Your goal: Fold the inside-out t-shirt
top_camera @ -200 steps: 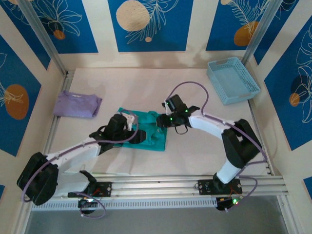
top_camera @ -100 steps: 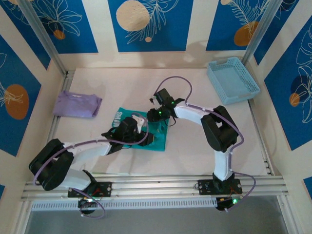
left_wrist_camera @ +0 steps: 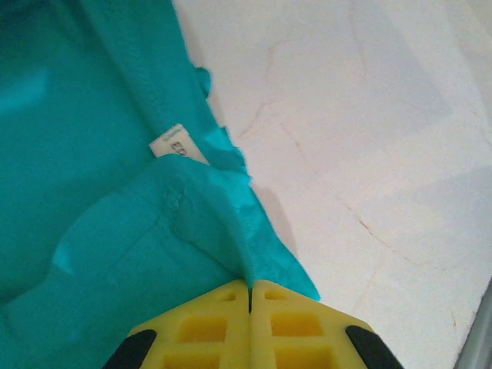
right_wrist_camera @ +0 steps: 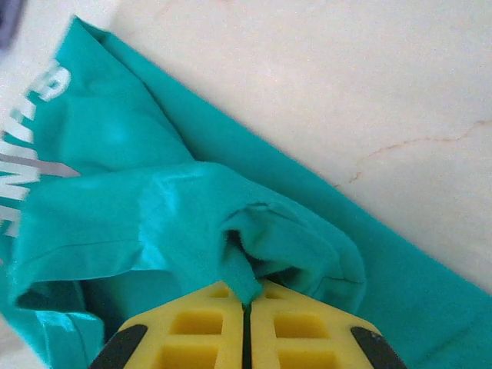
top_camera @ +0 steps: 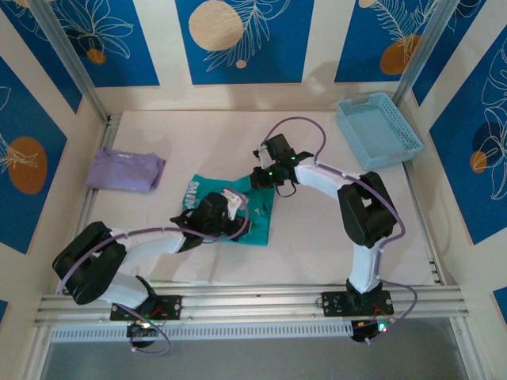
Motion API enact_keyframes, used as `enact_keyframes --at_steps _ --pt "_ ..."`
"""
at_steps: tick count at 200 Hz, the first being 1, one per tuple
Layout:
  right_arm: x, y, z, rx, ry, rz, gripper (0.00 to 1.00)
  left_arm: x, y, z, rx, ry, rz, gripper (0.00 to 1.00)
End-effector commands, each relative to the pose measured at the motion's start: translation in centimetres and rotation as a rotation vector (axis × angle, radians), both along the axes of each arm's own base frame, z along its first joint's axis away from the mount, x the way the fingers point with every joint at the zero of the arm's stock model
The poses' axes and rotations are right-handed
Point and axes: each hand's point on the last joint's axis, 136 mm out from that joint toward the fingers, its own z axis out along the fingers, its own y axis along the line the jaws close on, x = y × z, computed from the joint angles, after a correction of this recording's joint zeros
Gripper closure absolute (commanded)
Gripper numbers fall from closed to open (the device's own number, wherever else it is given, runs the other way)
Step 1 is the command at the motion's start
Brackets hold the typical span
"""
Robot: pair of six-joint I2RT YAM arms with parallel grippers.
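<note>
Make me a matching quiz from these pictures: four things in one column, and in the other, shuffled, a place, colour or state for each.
Things:
1. t-shirt
2. lavender garment
3. basket
4. left gripper

Descriptions:
A. light blue, far right
B. shut, pinching teal cloth
C. folded, at the left
D. teal, in the middle

Pairs: 1-D, 2-C, 3-A, 4-B.

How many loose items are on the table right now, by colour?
Teal: 1, the teal t-shirt
Lavender: 1, the folded lavender garment
Light blue: 1, the light blue basket
Total: 3
</note>
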Motion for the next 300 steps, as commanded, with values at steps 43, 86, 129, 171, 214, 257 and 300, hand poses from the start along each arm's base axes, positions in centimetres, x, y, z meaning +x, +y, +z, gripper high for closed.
enact_keyframes --at_steps 43,86,129,171,214,257,300 --pt "0.0 -2.5 -0.3 0.138 0.245 -0.039 0.90 -3.1 -3.8 2.3 -0.050 -0.154 -0.263 0.96" --pt "1.3 -5.3 -3.6 0.140 0.352 -0.127 0.84 -4.3 -7.1 0.0 -0.031 -0.165 -0.340 0.93" --pt "1.5 -5.6 -3.0 0.102 0.345 -0.146 0.72 -5.5 -10.9 -1.1 -0.047 -0.165 -0.386 0.68" --pt "1.0 -7.5 -0.4 0.019 0.277 -0.187 0.59 -5.5 -9.2 3.9 -0.115 -0.226 -0.338 0.41" --pt "-2.8 -11.0 2.3 -0.106 0.158 -0.240 0.53 -0.9 -0.5 6.4 -0.052 -0.183 -0.034 0.34" --pt "-12.4 -5.6 2.0 -0.013 0.202 -0.058 0.48 4.7 11.1 2.8 0.021 0.065 0.395 0.32" --pt "-16.5 -3.9 -2.9 -0.041 0.371 -0.071 0.52 3.7 11.1 -2.1 0.050 0.259 0.334 0.32"
